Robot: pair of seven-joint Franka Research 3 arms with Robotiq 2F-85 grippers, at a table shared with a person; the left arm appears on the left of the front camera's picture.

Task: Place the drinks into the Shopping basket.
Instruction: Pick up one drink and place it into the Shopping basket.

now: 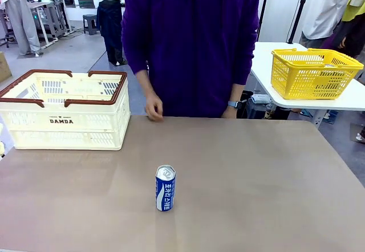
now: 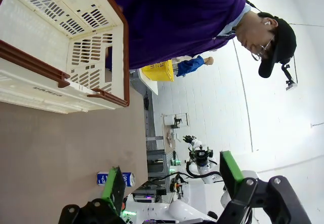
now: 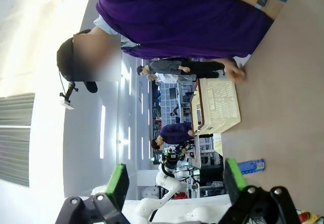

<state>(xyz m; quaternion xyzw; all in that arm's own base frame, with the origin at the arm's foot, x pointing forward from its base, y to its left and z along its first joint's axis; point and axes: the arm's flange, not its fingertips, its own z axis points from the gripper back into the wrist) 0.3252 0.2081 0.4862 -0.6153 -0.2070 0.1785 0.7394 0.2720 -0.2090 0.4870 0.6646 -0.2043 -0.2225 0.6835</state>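
Pick not yet begun: blue drink can (image 1: 165,188) upright on the table (image 1: 274,195), well apart from the DAMDA Shopping basket (image 1: 63,129) at far left. My left gripper (image 2: 172,181) and right gripper (image 3: 174,178) gape wide, empty; next I must straddle the can

"DAMDA" stands in dark capitals on the near wall of the cream basket (image 1: 85,129) on the table (image 1: 256,195), beneath a line of smaller print too fine to read. White Korean lettering runs down the side of the blue can (image 1: 165,190), its characters too small to make out with certainty.
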